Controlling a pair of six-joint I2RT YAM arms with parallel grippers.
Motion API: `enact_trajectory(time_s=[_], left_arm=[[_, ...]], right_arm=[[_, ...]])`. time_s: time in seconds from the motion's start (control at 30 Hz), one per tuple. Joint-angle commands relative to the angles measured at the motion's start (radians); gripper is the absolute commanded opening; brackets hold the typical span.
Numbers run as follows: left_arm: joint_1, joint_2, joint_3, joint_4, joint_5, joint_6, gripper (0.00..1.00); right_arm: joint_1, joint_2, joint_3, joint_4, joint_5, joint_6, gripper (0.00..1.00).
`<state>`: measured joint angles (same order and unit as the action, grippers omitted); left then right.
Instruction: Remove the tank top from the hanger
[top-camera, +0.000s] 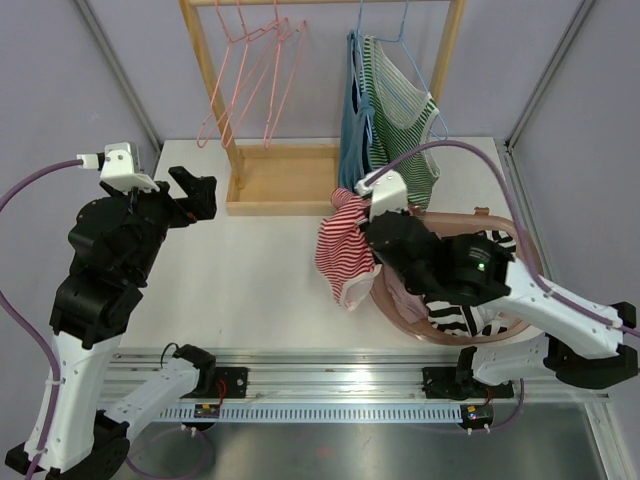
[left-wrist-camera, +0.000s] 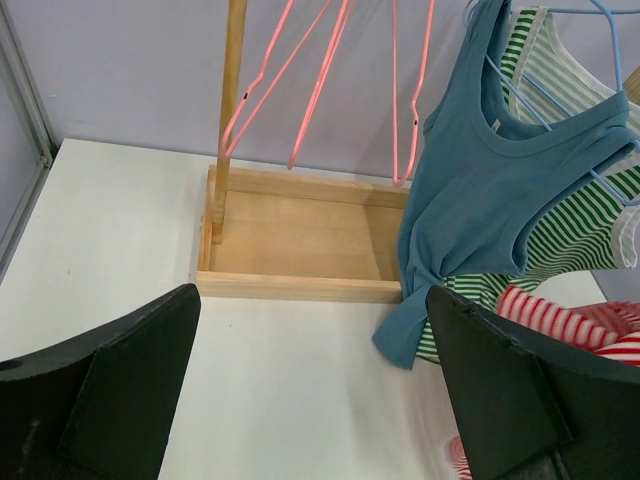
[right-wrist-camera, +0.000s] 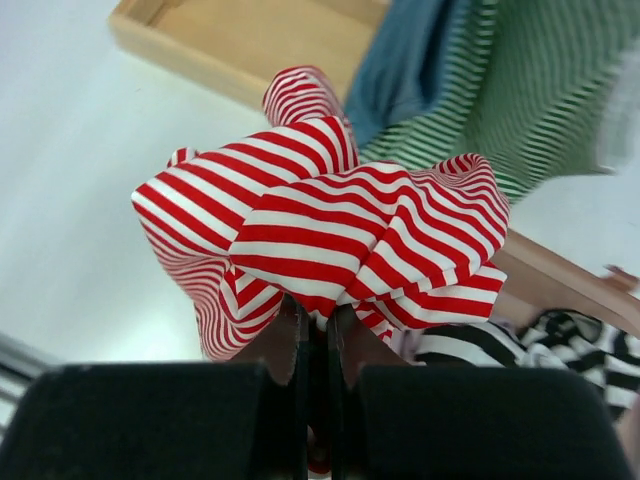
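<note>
A red-and-white striped tank top (top-camera: 343, 250) (right-wrist-camera: 330, 225) hangs bunched from my right gripper (top-camera: 375, 243) (right-wrist-camera: 317, 330), whose jaws are shut on its cloth, off any hanger, just left of the basket. A blue tank top (top-camera: 350, 130) (left-wrist-camera: 480, 190) and a green-striped one (top-camera: 402, 125) (left-wrist-camera: 575, 235) hang on blue wire hangers (top-camera: 404, 35) on the rack's right side. My left gripper (top-camera: 195, 192) (left-wrist-camera: 315, 400) stands open over the white table, left of the rack's base, with nothing between its fingers.
Several empty pink hangers (top-camera: 250, 70) (left-wrist-camera: 320, 70) hang at the rack's left. The rack's wooden base tray (top-camera: 285, 180) (left-wrist-camera: 300, 235) sits at the back middle. A brown basket (top-camera: 522, 250) at the right holds a black-and-white striped garment (top-camera: 455, 318) (right-wrist-camera: 575, 340).
</note>
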<state>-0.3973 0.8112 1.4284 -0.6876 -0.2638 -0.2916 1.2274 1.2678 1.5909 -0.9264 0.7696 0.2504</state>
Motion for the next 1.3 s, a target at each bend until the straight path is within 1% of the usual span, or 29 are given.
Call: enact_trajectory(time_s=[0.0,0.07,0.1,0.17,0.2,0.23,0.33,0.4,0.43,0.47,0.53,0.57,0.63,0.67,0.73,0.77,0.83,0.87,0.9,0.93,0.97,1.0,1.03,1.07,1.1,1.13,1.17,1.23,1.27], left_arm=[[0.003,-0.003,-0.005,0.02,0.02,0.022,0.99],[0.002,-0.003,-0.006,0.022,0.023,0.022,0.99],[0.003,-0.003,-0.006,0.022,0.024,0.023,0.99],[0.002,0.0,-0.005,0.02,0.028,0.025,0.99],[0.002,0.0,-0.003,0.019,0.029,0.025,0.99],[0.002,0.0,-0.002,0.016,0.031,0.026,0.99],[0.002,-0.001,-0.002,0.016,0.034,0.026,0.99],[0.003,0.002,0.001,0.017,0.038,0.023,0.99],[0.002,0.003,0.004,0.019,0.043,0.022,0.99],[0.002,0.005,0.007,0.019,0.05,0.019,0.99],[0.002,0.009,0.013,0.022,0.06,0.011,0.99],[0.002,0.009,0.02,0.025,0.07,0.009,0.99],[0.002,0.013,0.033,0.031,0.095,-0.001,0.99],[0.002,0.017,0.04,0.034,0.103,-0.004,0.99],[0.002,0.028,0.053,0.039,0.123,-0.018,0.99],[0.002,0.034,0.073,0.04,0.132,-0.024,0.99],[0.002,0.054,0.09,0.054,0.156,-0.049,0.99],[0.002,0.071,0.095,0.069,0.199,-0.056,0.99],[-0.001,0.089,0.108,0.092,0.227,-0.063,0.99],[-0.006,0.107,0.125,0.092,0.251,-0.067,0.99],[-0.032,0.156,0.148,0.086,0.252,-0.069,0.99],[-0.057,0.181,0.197,0.067,0.23,-0.067,0.99],[-0.087,0.204,0.219,0.06,0.163,-0.052,0.99],[-0.147,0.256,0.246,0.054,0.132,-0.043,0.99],[-0.169,0.278,0.286,0.054,0.114,-0.034,0.99],[-0.184,0.304,0.303,0.063,0.106,-0.035,0.99],[-0.205,0.342,0.319,0.074,0.101,-0.04,0.99],[-0.23,0.388,0.357,0.12,0.097,-0.041,0.99],[-0.26,0.41,0.378,0.131,0.08,-0.038,0.99]], right_arm=[[-0.015,-0.056,0.086,-0.189,0.233,0.065,0.0],[-0.041,-0.071,0.096,-0.239,0.284,0.087,0.0],[-0.063,-0.077,0.112,-0.293,0.318,0.113,0.0],[-0.152,-0.097,0.113,-0.321,0.333,0.122,0.0],[-0.184,-0.105,0.1,-0.319,0.333,0.115,0.0],[-0.263,-0.123,0.086,-0.306,0.332,0.099,0.0],[-0.373,-0.125,0.029,-0.276,0.307,0.082,0.0],[-0.411,-0.119,-0.026,-0.262,0.277,0.098,0.0],[-0.431,-0.116,-0.048,-0.255,0.246,0.11,0.0],[-0.475,-0.114,-0.099,-0.218,0.156,0.121,0.0],[-0.497,-0.126,-0.176,-0.161,0.074,0.142,0.0],[-0.512,-0.128,-0.253,-0.119,0.003,0.157,0.0],[-0.523,-0.122,-0.328,-0.056,-0.071,0.203,0.0],[-0.528,-0.12,-0.398,-0.034,-0.129,0.223,0.0],[-0.54,-0.114,-0.465,0.013,-0.194,0.269,0.0],[-0.549,-0.11,-0.526,0.07,-0.27,0.286,0.0],[-0.594,-0.104,-0.586,0.135,-0.347,0.282,0.01],[-0.617,-0.099,-0.632,0.173,-0.404,0.28,0.01],[-0.664,-0.097,-0.643,0.173,-0.427,0.282,0.04],[-0.68,-0.105,-0.652,0.172,-0.437,0.283,0.12],[-0.689,-0.116,-0.655,0.157,-0.428,0.285,0.24],[-0.694,-0.131,-0.649,0.143,-0.414,0.293,0.44],[-0.697,-0.169,-0.638,0.129,-0.399,0.296,0.52],[-0.695,-0.191,-0.608,0.091,-0.367,0.296,0.59],[-0.695,-0.214,-0.588,0.071,-0.353,0.294,0.67],[-0.697,-0.257,-0.565,0.051,-0.334,0.29,0.89],[-0.695,-0.277,-0.518,0.01,-0.304,0.279,0.99],[-0.697,-0.327,-0.468,-0.032,-0.268,0.265,1.0],[-0.697,-0.344,-0.423,-0.069,-0.244,0.25,1.0]])
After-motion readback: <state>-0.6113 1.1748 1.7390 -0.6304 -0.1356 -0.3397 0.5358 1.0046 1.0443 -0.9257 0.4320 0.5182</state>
